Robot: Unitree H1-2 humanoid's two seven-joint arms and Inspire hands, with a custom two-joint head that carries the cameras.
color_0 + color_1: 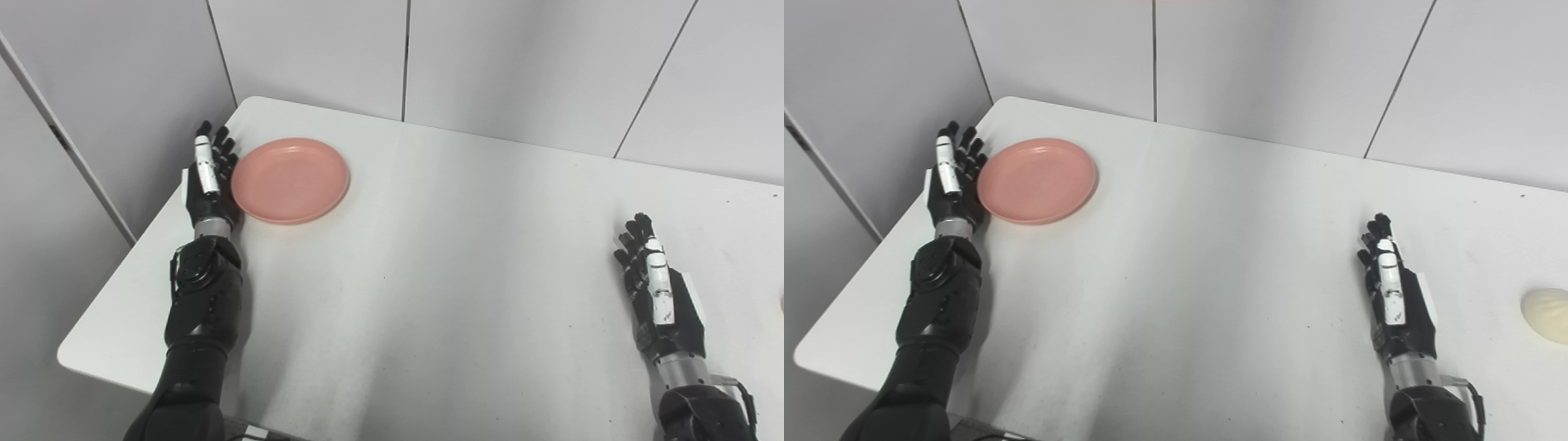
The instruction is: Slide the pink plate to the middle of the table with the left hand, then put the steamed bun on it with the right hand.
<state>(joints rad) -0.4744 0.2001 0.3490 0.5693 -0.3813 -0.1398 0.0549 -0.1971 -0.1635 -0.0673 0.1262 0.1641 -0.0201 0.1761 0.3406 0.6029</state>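
Note:
A round pink plate (290,179) lies empty near the table's far left corner. My left hand (209,179) stands on edge right against the plate's left rim, fingers straight and apart, holding nothing. My right hand (1393,298) rests open on the table at the near right, fingers extended. A pale steamed bun (1546,315) sits on the table to the right of the right hand, a short gap away; in the left eye view only a sliver of it shows at the right edge.
The white table (441,257) stretches between the two hands. Grey panel walls (392,55) stand close behind the table and along its left side. The table's left edge runs just beside my left forearm.

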